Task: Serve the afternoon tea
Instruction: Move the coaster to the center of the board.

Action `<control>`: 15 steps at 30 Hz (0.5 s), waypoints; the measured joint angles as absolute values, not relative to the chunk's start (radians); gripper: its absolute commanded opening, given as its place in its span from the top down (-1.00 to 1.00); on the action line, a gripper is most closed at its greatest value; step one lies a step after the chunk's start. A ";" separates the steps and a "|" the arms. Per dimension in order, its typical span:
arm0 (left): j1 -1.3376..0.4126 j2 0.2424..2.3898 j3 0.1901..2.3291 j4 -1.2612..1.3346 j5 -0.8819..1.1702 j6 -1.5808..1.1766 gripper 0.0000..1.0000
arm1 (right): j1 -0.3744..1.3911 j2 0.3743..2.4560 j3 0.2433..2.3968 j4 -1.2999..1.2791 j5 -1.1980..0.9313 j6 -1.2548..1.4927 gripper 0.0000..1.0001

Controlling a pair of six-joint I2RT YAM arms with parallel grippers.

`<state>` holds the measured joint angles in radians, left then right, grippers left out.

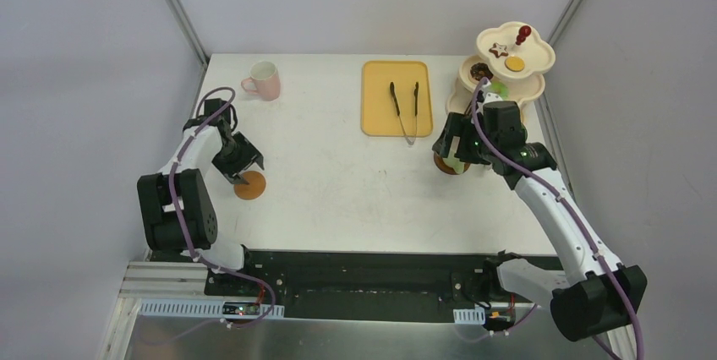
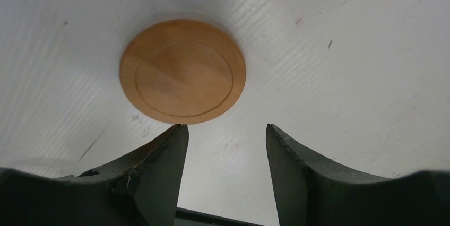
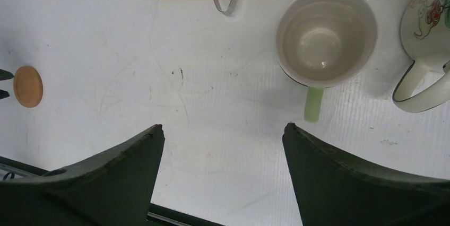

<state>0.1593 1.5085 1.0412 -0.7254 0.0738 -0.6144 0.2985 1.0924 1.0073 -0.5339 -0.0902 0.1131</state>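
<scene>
A round brown coaster [image 2: 183, 71] lies flat on the white table, just beyond my left gripper [image 2: 227, 128], which is open with nothing between its fingers. From above, that coaster [image 1: 250, 186] sits at the table's front left. My right gripper [image 3: 223, 128] is open and empty, short of a cream mug [image 3: 326, 35] with a pale green handle. A patterned cream mug [image 3: 427, 19] stands to its right. A pink mug [image 1: 264, 81] stands at the back left. The cream three-tier stand [image 1: 541, 51] with its red knob [image 1: 523, 33] holds small pastries [image 1: 499, 50].
A yellow tray [image 1: 396, 98] with black tongs [image 1: 404, 106] lies at the back centre, between the pink mug and the stand. Grey walls close in on the table's left, back and right. The arm bases and a black rail line the near edge.
</scene>
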 measured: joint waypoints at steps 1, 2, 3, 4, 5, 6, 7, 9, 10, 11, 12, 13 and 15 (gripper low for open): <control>0.160 1.520 1.032 -0.706 0.084 -0.616 -0.16 | 0.299 1.089 1.009 -0.537 -0.091 0.116 -0.71; 0.166 1.536 1.019 -0.679 0.102 -0.618 -0.17 | 0.299 1.085 1.010 -0.538 -0.091 0.117 -0.71; 0.168 1.549 1.010 -0.663 0.115 -0.620 -0.17 | 0.299 1.081 1.011 -0.540 -0.091 0.120 -0.71; 0.171 1.562 1.000 -0.643 0.126 -0.622 -0.15 | 0.299 1.076 1.011 -0.543 -0.091 0.121 -0.71; 0.175 1.579 0.988 -0.621 0.136 -0.627 -0.11 | 0.299 1.069 1.012 -0.546 -0.090 0.123 -0.71; 0.178 1.596 0.976 -0.601 0.149 -0.634 -0.08 | 0.299 1.062 1.012 -0.551 -0.090 0.125 -0.71; 0.179 1.608 0.966 -0.585 0.160 -0.640 -0.06 | 0.299 1.057 1.012 -0.554 -0.090 0.128 -0.71; 0.181 1.623 0.954 -0.563 0.194 -0.653 -0.06 | 0.299 1.044 1.012 -0.559 -0.089 0.133 -0.71; 0.176 1.616 0.946 -0.551 0.210 -0.664 -0.07 | 0.299 1.040 1.012 -0.561 -0.089 0.135 -0.71; 0.162 1.612 0.936 -0.535 0.220 -0.672 -0.07 | 0.299 1.037 1.014 -0.563 -0.088 0.139 -0.71; 0.134 1.609 0.930 -0.525 0.232 -0.686 -0.07 | 0.299 1.036 1.017 -0.567 -0.086 0.143 -0.71; 0.094 1.608 0.928 -0.512 0.234 -0.696 -0.07 | 0.299 1.036 1.018 -0.566 -0.086 0.146 -0.71; -0.028 1.612 0.928 -0.473 0.250 -0.726 -0.07 | 0.299 1.035 1.023 -0.567 -0.084 0.152 -0.71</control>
<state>-0.0277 1.6119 0.9279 -0.4732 0.2497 -0.7258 0.2985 1.0351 1.0229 -0.5667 -0.0841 0.1524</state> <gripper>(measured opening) 0.533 0.855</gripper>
